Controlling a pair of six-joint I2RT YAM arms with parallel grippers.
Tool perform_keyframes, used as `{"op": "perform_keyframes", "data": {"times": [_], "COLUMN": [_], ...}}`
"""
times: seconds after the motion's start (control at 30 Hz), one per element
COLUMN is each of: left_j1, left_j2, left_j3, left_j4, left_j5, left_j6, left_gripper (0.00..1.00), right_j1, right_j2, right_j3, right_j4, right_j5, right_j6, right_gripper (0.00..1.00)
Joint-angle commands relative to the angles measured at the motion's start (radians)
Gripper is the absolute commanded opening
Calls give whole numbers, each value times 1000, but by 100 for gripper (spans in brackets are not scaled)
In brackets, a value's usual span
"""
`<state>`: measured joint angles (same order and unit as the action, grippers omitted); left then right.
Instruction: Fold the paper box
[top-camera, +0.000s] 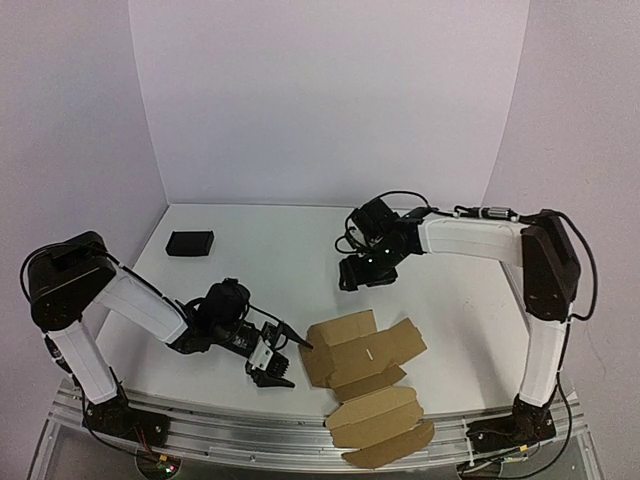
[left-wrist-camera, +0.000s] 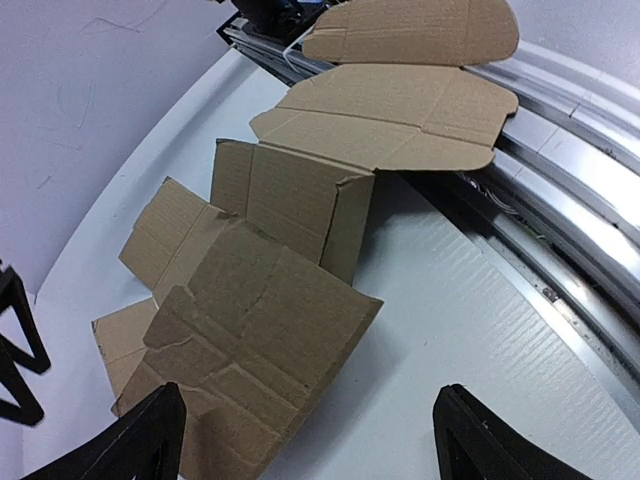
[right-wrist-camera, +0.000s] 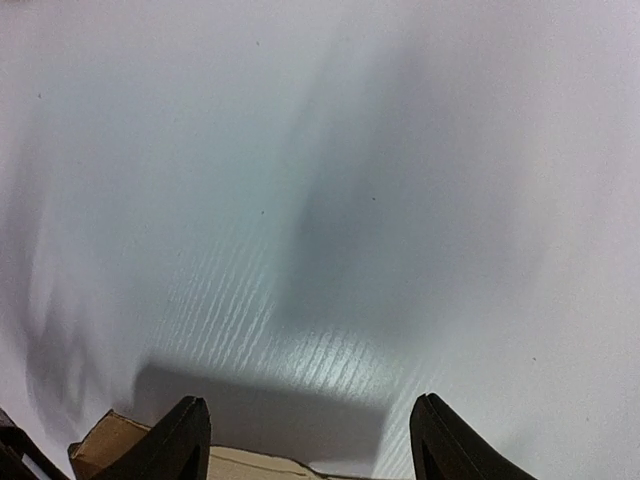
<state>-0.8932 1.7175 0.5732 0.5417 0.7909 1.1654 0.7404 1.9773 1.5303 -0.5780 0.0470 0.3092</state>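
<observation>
The paper box (top-camera: 365, 370) is a brown die-cut cardboard sheet lying at the near middle of the table, partly folded, with rounded flaps hanging over the front edge. It fills the left wrist view (left-wrist-camera: 290, 240), and an edge shows at the bottom of the right wrist view (right-wrist-camera: 100, 450). My left gripper (top-camera: 283, 358) is open and empty just left of the sheet, low over the table; its fingertips (left-wrist-camera: 150, 430) straddle the nearest flap's corner. My right gripper (top-camera: 362, 275) is open and empty, above the table behind the sheet.
A small black rectangular block (top-camera: 190, 243) lies at the far left of the white table (top-camera: 260, 250). Metal rails (top-camera: 250, 430) run along the table's near edge, under the overhanging flaps. White walls enclose the back and sides.
</observation>
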Motion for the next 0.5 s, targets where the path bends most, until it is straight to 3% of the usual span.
{"op": "perform_keyframes", "data": {"times": [0.0, 0.27, 0.47], "left_j1": [-23, -58, -67], "left_j2": [41, 129, 175], "left_j3": [37, 8, 64], "left_j4": [33, 321, 381], "left_j5": [-7, -72, -113], "left_j6": [204, 212, 113], "left_gripper": [88, 90, 91], "right_j1": [10, 11, 11], "right_j2": [130, 211, 177], "right_j3": [195, 198, 152], "right_j4": [-141, -175, -175], "right_j5": [-166, -320, -385], "right_j6": [-113, -169, -202], "right_gripper": [68, 51, 40]}}
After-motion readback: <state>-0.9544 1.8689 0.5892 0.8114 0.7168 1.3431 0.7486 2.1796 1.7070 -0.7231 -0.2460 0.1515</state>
